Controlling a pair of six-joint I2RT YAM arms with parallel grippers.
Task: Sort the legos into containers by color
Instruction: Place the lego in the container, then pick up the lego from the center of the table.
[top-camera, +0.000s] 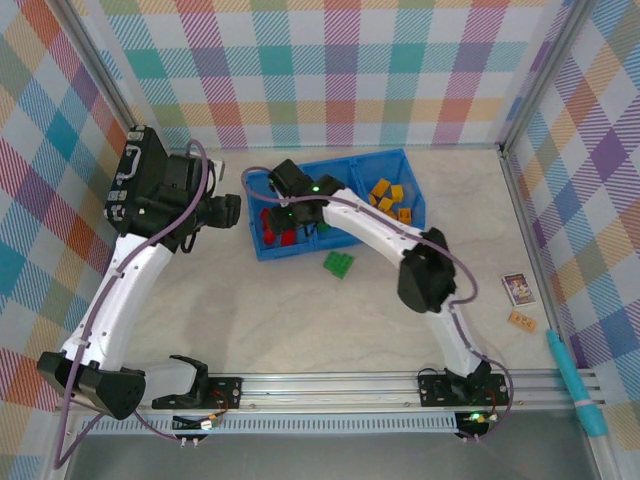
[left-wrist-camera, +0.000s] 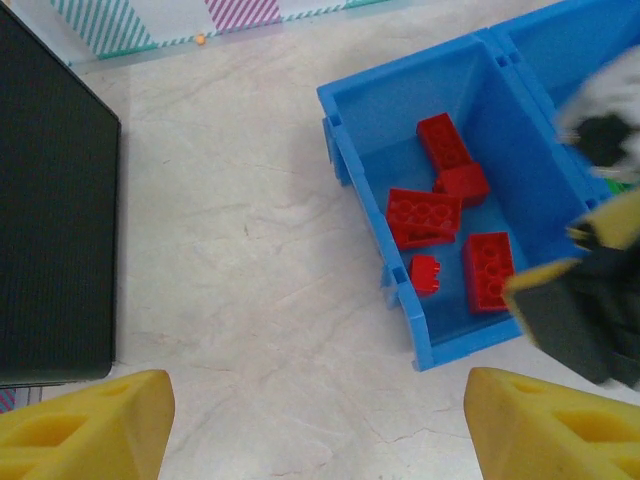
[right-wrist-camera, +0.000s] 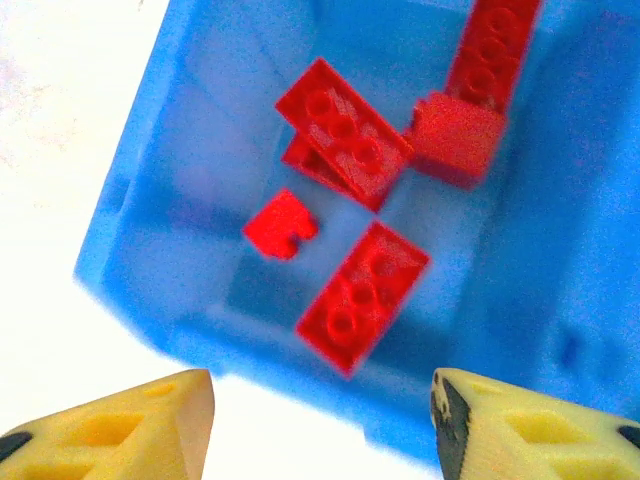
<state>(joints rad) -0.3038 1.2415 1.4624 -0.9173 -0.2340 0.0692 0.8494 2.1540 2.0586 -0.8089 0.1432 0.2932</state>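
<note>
near edge: both arm bases are bolted to the rail (top-camera: 330, 384); a teal tool (top-camera: 578, 385) lies by the near right corner.
right side of the table: a printed card (top-camera: 518, 290) with a tan tile (top-camera: 522, 320) just nearer, both well apart from the bin (top-camera: 375, 165).
left arm: climbs from the near left corner, runs away along the left side, then bends right at the wrist.
left gripper (left-wrist-camera: 320, 430): aimed right at the bin's left end, near it but apart; fingers spread wide, gripping nothing, bare table beneath.
right arm: rises from the near right base, folds at the elbow, then reaches far and left across the bin.
right gripper (right-wrist-camera: 320, 430): hangs over the left compartment (left-wrist-camera: 400, 130), pointing down; fingers apart, nothing between them.
green lego (top-camera: 338, 264): on the table just near of the bin, studs up, turned at a slant to the near wall.
bin's lie: bright blue, three sections side by side; long axis runs left to right, right end a little farther.
red legos (left-wrist-camera: 425, 215): in the left compartment at mixed angles; in the right wrist view the one under the gripper is blurred, its long axis slanting from lower left to upper right.
orange legos (top-camera: 390, 196): clustered at the bin's right end.
bin's middle: a bit of green shows under the right arm; I can't make out more.
black case (left-wrist-camera: 50, 200): upright on its edge on the table left of the bin, apart from it.
</note>
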